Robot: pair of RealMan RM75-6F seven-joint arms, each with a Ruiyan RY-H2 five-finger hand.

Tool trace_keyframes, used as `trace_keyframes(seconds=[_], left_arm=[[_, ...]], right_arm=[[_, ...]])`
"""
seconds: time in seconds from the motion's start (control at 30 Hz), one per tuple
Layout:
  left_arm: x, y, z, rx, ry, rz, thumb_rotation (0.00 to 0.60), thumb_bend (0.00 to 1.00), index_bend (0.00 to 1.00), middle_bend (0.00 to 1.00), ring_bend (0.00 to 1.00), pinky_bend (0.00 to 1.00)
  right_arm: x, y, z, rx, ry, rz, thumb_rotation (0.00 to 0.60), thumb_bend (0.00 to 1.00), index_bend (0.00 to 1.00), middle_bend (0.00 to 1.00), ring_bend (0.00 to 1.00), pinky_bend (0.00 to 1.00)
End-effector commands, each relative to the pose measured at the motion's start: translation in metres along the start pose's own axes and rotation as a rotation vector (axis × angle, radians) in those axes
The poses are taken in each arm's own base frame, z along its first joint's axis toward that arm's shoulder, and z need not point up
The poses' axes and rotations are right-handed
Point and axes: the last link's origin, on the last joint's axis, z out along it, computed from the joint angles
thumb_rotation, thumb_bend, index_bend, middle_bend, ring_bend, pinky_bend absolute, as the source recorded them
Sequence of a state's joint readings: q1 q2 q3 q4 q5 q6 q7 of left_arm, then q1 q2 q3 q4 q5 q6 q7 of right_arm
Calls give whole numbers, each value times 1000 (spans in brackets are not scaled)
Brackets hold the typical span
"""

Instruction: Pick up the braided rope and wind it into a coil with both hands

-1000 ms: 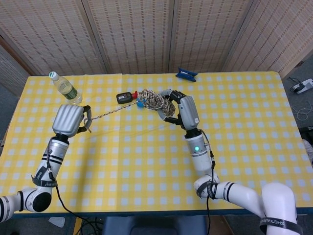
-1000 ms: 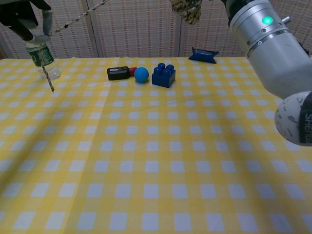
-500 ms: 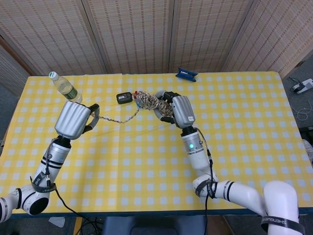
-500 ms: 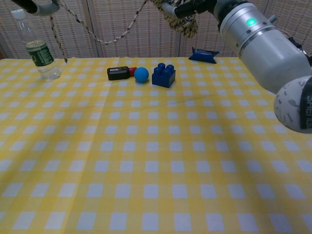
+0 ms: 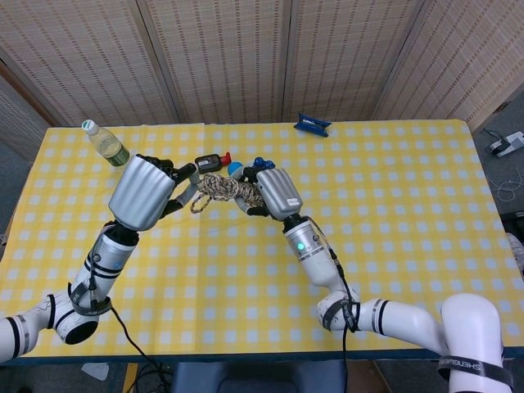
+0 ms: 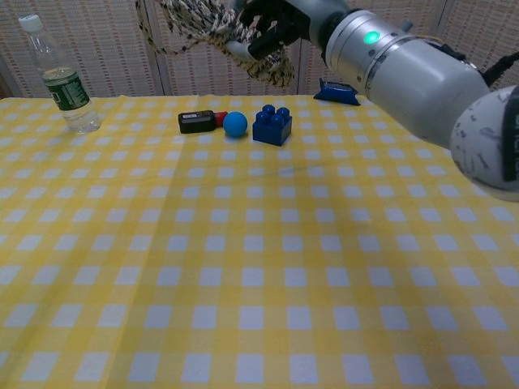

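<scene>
The braided rope (image 5: 223,187) is bunched into a loose coil held in the air between my two hands, above the yellow checked table (image 5: 393,213). My right hand (image 5: 274,192) grips the coil's right side, with its fingers curled into the windings. My left hand (image 5: 149,193) holds the rope's other end, and a short loop hangs below its fingers. In the chest view the coil (image 6: 203,24) hangs at the top edge with the right hand (image 6: 272,24) wrapped around it. The left hand does not show there.
A water bottle (image 5: 105,143) stands at the far left. A black device (image 6: 197,121), a blue ball (image 6: 235,123) and a blue brick (image 6: 272,125) lie in a row below the hands. A dark blue packet (image 5: 313,124) lies at the table's back edge.
Both hands have come together towards the middle. The long taut strand between them has gone slack and gathered into the coil. The right hand moved left and the left hand moved right and up.
</scene>
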State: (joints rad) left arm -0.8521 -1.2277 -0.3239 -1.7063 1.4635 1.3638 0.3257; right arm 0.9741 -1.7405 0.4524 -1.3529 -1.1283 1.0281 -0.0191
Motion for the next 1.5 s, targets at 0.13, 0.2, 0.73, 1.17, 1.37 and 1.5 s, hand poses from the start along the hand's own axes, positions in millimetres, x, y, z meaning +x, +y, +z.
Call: trace_keyframes(seconds=[0.13,0.2,0.73,1.17,1.37,1.5], left_arm=[[-5,18,17,-2,-21,-48,600,384,737,942,865,1000],[-7,24,23,1,-28,-67,600,384,736,941,864,1000],[-29,32,51,111,-110,-93,600,384,735,933,859,998],[-51,6,53,305,-248,-80,600,384,732,933,858,998],[-54,-2,52,365,-276,-94,600,384,730,933,858,998],[-56,-6,48,390,-301,-94,600,384,729,932,858,998]], right_arm=[[-3,-7,1,24,-19,4,600,464,707,555,447,489],[-6,-10,1,33,-28,8,600,457,707,555,447,489],[-18,-17,-10,146,-92,103,600,413,707,555,445,489],[-19,-11,-17,217,-79,219,600,405,722,555,445,490],[-19,-6,-19,226,-51,280,600,392,736,559,445,512],[-16,-3,-19,231,-2,308,600,388,742,566,448,523]])
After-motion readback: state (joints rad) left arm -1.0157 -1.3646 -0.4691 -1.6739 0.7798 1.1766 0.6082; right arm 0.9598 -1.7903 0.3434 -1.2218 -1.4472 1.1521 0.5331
